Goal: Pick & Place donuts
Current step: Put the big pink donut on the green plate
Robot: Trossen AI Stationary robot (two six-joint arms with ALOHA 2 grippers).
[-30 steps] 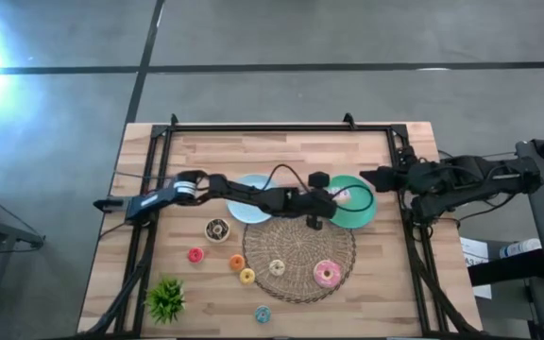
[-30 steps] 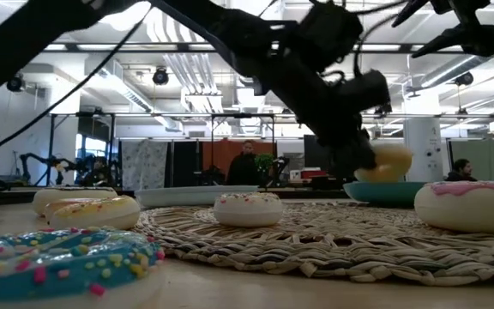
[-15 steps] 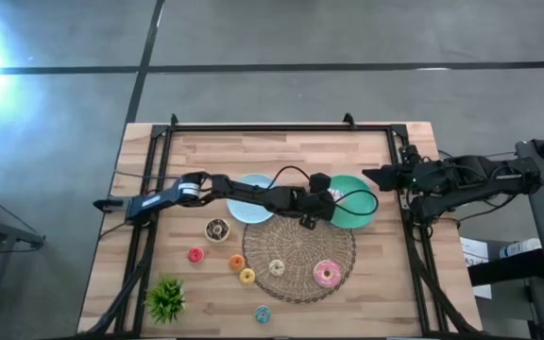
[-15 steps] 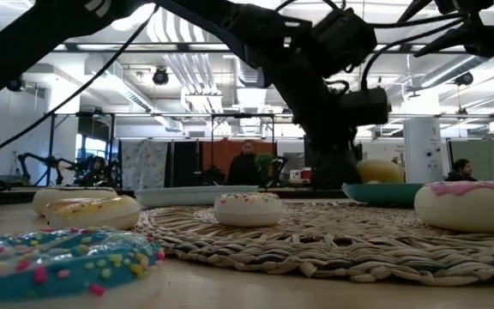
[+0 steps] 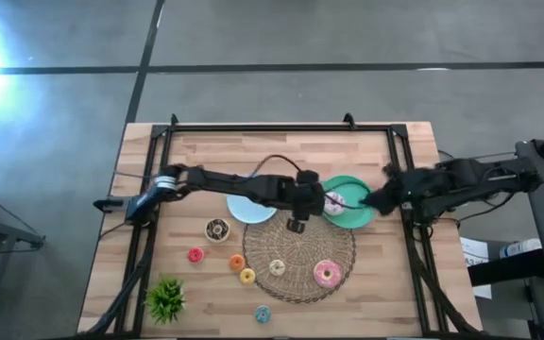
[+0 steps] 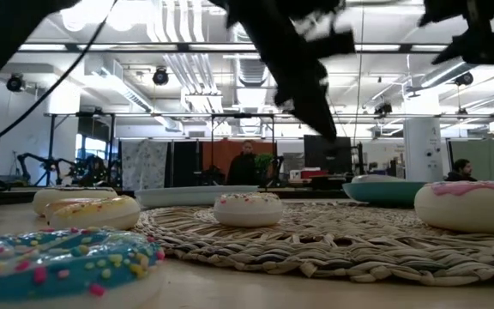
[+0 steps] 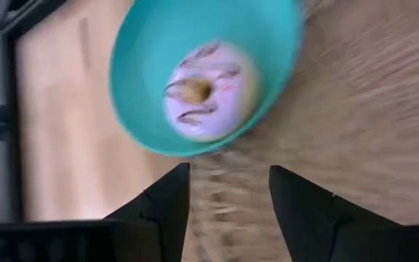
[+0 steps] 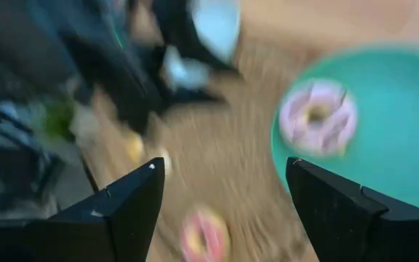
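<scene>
A lilac-glazed donut [image 5: 333, 201] lies flat on the green plate [image 5: 355, 215]; it also shows in the left wrist view [image 7: 208, 91] and in the right wrist view [image 8: 317, 116]. My left gripper [image 5: 302, 204] is open and empty, just left of the plate, over the woven mat's far edge. My right gripper [image 5: 374, 200] is open and empty at the plate's right rim. Other donuts lie on the table and mat: chocolate [image 5: 217, 229], red [image 5: 195, 254], orange [image 5: 236, 263], yellow [image 5: 246, 276], cream [image 5: 277, 267], pink [image 5: 326, 274] and blue [image 5: 263, 314].
A pale blue plate [image 5: 246, 210] lies under the left arm. The round woven mat [image 5: 300, 247] lies in the middle of the table. A small green plant [image 5: 165, 299] stands at the near left corner. A black frame [image 5: 281, 127] rims the table.
My left gripper has set the lilac donut down on the green plate, let go of it, risen and drawn back toward the table's left. My right gripper has come from the far right toward the green plate's rim.
</scene>
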